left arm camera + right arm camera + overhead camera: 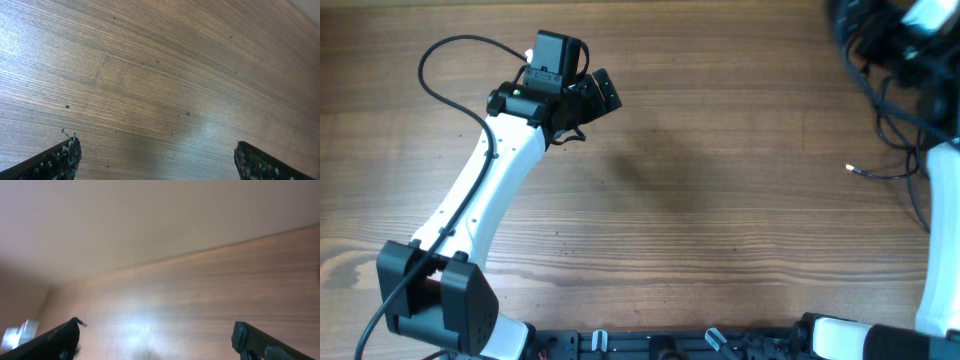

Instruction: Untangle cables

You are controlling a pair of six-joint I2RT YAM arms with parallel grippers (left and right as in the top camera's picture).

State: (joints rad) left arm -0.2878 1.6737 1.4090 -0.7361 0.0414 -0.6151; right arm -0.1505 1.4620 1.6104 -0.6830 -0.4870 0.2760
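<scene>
Wood table (720,200) — thin black cables (882,176) near rt edge.

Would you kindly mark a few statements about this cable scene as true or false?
1. The thin black flexible cables lie near the white right arm. True.
2. The left end effector grips a cable. False: it is open and holds nothing above the brown wooden table.
3. One cable ends in a pale tip. True.
4. The right end effector is shut. False: it is open and empty.
</scene>
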